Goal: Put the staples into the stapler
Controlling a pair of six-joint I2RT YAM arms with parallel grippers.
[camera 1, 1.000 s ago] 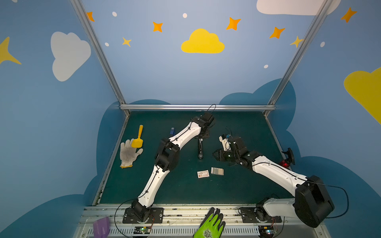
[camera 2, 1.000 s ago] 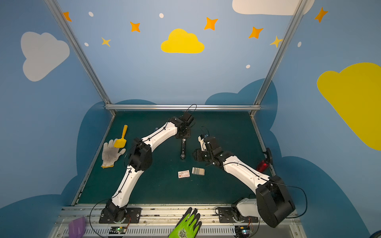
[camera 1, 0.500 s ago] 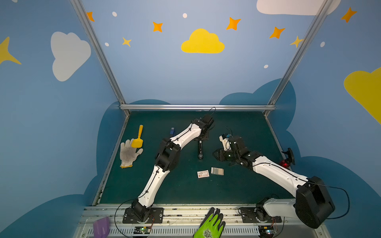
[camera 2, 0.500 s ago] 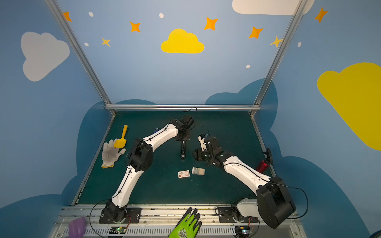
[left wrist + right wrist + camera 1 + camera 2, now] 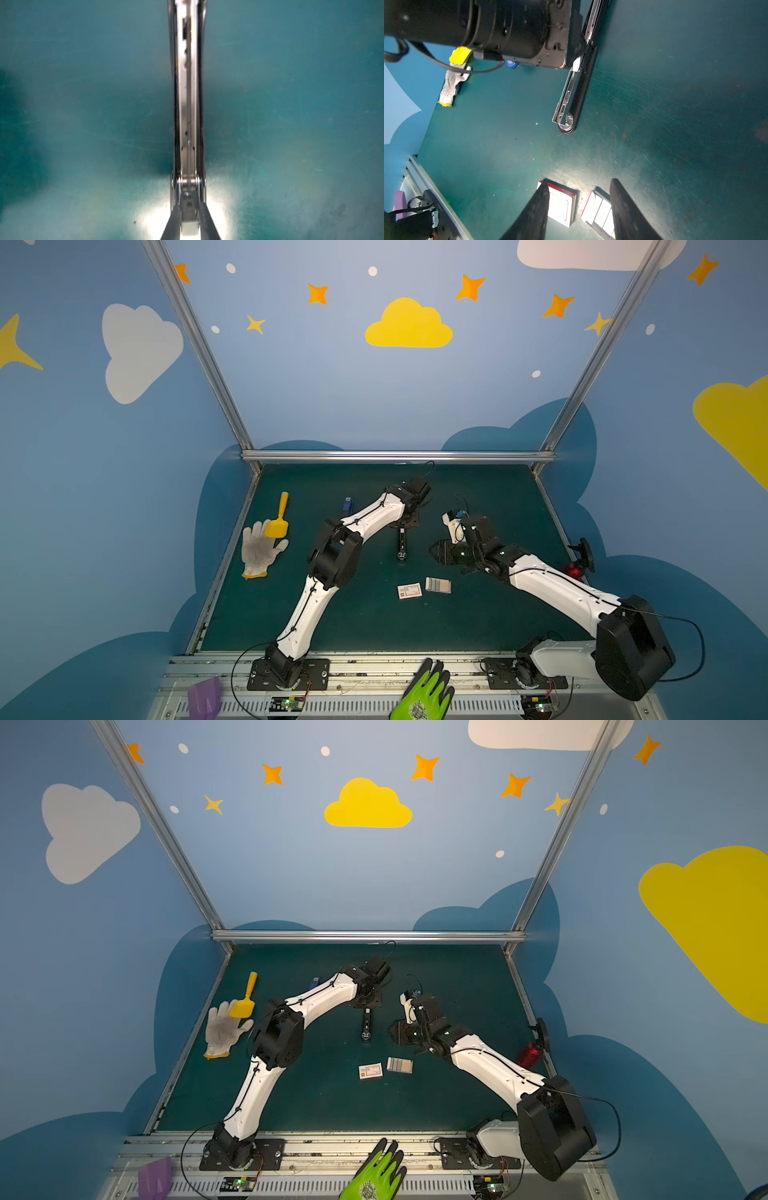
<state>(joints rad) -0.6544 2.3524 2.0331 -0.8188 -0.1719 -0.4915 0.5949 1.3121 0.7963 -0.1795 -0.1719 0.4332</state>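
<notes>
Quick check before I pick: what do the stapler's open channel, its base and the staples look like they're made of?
Channel: bare polished metal by the look, silvery with glints and punched holes. Base: matte black, plastic or painted metal; cannot tell which. Staples: pale silvery-grey strips, likely metal wire, though glare washes them out in the right wrist view.

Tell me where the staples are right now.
In both top views the staples lie on the green table, centre-front, just right of the small white box and nearer the arm bases than the stapler.
</notes>
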